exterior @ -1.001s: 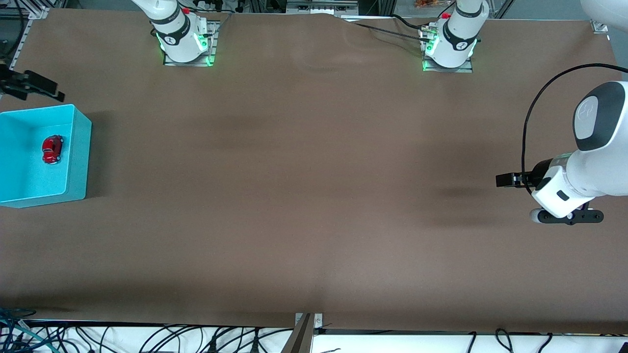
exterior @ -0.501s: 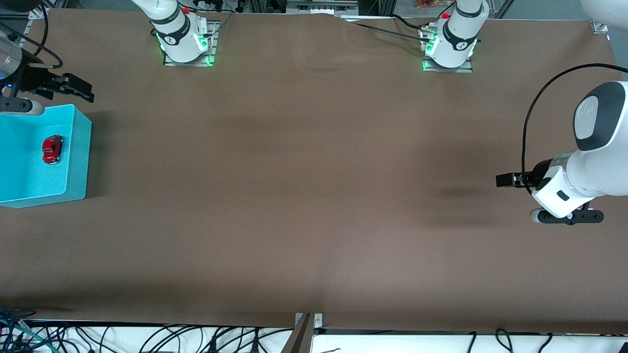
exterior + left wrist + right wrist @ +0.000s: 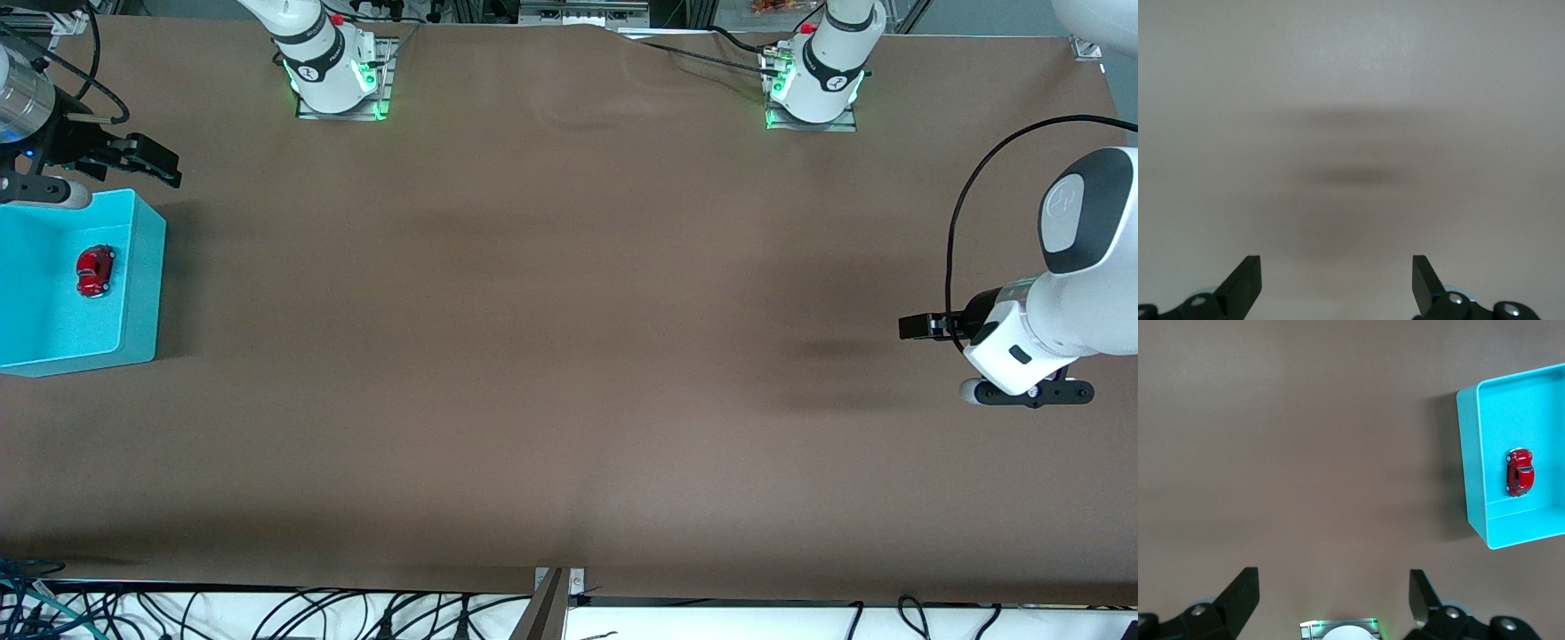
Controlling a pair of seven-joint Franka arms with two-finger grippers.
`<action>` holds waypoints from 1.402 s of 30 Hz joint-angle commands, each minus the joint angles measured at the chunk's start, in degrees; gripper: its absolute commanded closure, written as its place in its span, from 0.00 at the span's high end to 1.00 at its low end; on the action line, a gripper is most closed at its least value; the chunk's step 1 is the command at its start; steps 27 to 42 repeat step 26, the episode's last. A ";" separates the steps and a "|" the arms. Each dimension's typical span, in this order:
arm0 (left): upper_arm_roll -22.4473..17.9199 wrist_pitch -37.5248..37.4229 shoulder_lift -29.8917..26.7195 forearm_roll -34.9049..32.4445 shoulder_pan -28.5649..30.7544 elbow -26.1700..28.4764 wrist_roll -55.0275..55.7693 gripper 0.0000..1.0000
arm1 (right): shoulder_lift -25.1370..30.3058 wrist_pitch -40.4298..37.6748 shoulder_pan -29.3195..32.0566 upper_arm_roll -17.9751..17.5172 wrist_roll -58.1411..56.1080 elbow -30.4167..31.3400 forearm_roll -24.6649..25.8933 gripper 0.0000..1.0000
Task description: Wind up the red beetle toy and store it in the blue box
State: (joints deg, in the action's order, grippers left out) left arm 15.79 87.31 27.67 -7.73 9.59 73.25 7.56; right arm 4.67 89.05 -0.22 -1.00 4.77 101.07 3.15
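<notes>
No words, labels, brand names or numbers can be read on anything here; the only marks are small round logos on the dark bands of the two robot bases (image 3: 327, 67) and one on the grey panel of the left arm (image 3: 1071, 213), and none of them can be made out as letters
</notes>
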 commanded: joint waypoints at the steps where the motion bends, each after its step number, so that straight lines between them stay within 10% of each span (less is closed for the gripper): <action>1: -0.05 -0.73 0.89 -0.62 -0.36 -1.97 -0.44 1.00 | -2.39 -1.07 -0.31 -0.32 1.30 -2.90 0.63 1.00; 42: -0.05 -0.73 0.89 -0.62 -0.36 -1.97 -0.44 1.00 | -2.83 -0.89 -0.57 -0.67 0.51 -3.07 0.90 1.00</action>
